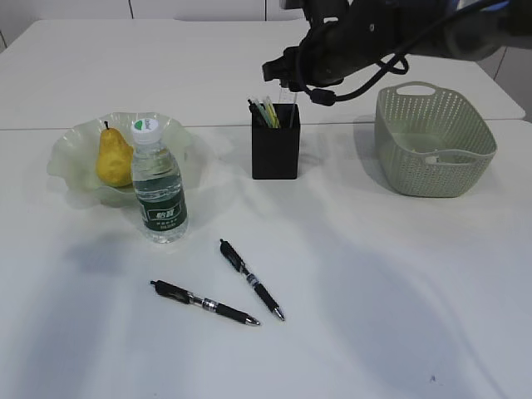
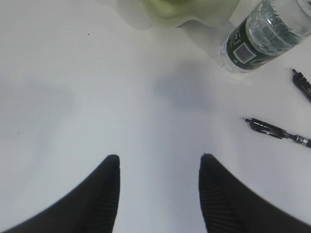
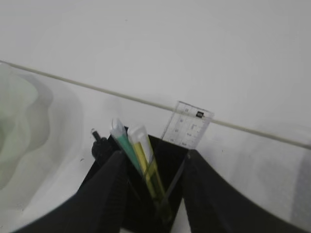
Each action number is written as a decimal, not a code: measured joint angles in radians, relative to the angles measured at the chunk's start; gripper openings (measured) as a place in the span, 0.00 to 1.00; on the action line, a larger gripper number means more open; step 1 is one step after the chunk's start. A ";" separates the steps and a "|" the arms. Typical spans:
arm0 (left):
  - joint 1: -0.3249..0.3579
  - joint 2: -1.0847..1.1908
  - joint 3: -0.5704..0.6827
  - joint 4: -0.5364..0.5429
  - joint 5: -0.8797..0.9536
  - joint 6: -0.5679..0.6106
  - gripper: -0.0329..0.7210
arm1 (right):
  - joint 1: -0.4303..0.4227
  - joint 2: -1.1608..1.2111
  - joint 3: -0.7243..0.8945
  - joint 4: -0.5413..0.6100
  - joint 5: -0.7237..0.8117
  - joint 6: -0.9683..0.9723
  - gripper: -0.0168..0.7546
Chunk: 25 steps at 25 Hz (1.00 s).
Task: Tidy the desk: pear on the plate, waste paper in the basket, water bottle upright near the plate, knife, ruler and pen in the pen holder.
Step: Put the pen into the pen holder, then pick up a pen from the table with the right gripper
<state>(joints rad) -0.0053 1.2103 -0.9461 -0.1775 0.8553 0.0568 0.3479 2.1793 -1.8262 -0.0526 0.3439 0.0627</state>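
Both tools gape empty, right tool [image 3: 151,158] above matte black pen holder [image 3: 146,194] with clear ruler [image 3: 187,125].

Right arm's gripper [image 1: 288,81] poised over the pen holder [image 1: 275,141].

Directly below it, the black holder has pens and a ruler standing inside. The sage basket [image 1: 433,139] sits to its right; the pear [image 1: 113,156] on the ruffled plate [image 1: 71,158], the upright water bottle [image 1: 158,189] and two loose black pens [image 1: 251,280] lie off to its left and nearer.
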 joint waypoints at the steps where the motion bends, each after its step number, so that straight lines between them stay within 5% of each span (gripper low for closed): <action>1: 0.000 0.000 0.000 0.000 0.000 0.000 0.54 | 0.000 -0.020 0.000 0.009 0.050 0.000 0.41; 15: 0.000 0.000 0.000 0.013 0.000 0.000 0.54 | 0.111 -0.205 -0.006 0.087 0.649 -0.052 0.41; 25: 0.000 0.000 0.000 0.023 0.000 0.000 0.54 | 0.200 -0.205 -0.006 0.144 0.853 -0.063 0.44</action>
<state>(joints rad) -0.0053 1.2103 -0.9461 -0.1550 0.8553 0.0568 0.5482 1.9741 -1.8319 0.0910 1.1966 0.0000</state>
